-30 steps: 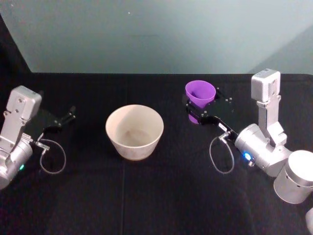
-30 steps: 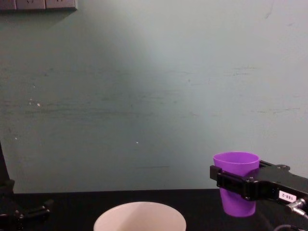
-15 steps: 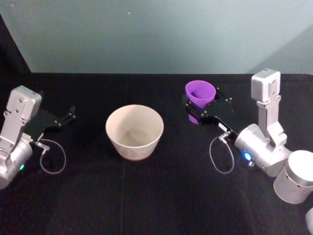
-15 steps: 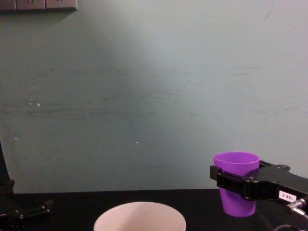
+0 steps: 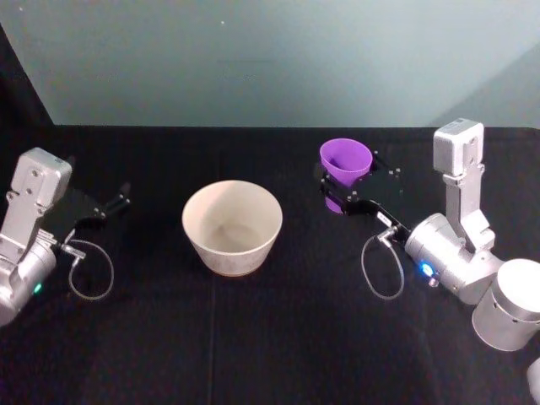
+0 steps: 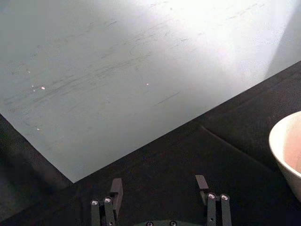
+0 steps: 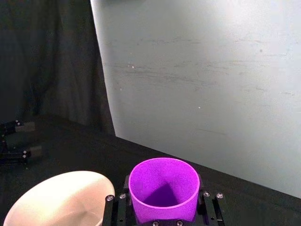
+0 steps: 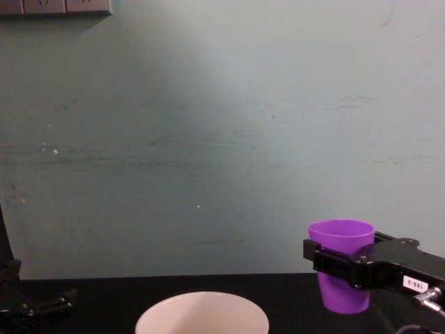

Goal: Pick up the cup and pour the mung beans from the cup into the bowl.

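While clamped on cup (image 5: 345,160) with right hand (image 5: 340,192), holds it upright, upper right of centre in head view. Puts bowl (image 5: 232,226) frame-left of cup, well apart, mid-frame on worktop (image 5: 278,337). Parks left hand (image 5: 118,201) far left, fingers apart. Likely needs carrying left, then tipping.

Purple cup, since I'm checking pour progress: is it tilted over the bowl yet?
No, the purple cup sits upright in the right claw, beside the cream bowl, not over it.
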Robot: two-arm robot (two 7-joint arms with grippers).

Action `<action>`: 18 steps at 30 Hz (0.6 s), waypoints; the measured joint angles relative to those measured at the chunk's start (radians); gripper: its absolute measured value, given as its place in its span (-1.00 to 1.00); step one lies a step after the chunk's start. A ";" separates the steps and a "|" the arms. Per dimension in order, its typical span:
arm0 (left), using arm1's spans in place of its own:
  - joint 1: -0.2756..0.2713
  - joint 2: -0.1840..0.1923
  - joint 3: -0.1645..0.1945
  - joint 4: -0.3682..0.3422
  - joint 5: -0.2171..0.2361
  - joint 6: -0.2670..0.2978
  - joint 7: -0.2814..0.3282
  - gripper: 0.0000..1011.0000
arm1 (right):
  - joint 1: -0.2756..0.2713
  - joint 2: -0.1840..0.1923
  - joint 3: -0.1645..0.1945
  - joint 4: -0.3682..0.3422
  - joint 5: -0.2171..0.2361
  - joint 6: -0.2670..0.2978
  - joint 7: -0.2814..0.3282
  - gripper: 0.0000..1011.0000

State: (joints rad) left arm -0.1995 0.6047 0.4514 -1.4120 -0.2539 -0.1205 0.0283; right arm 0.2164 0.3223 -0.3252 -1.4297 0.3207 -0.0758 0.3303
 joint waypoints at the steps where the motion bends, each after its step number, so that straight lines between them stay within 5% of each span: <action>1: 0.000 0.000 0.000 0.000 0.000 0.000 0.000 0.98 | 0.000 0.000 0.000 0.000 0.000 0.000 0.000 0.45; 18: 0.000 0.000 0.000 0.000 0.000 0.000 0.000 0.98 | -0.001 -0.001 0.001 -0.002 -0.009 -0.001 0.000 0.45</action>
State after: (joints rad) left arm -0.1995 0.6047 0.4514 -1.4120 -0.2539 -0.1205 0.0283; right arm 0.2156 0.3212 -0.3243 -1.4320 0.3116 -0.0769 0.3305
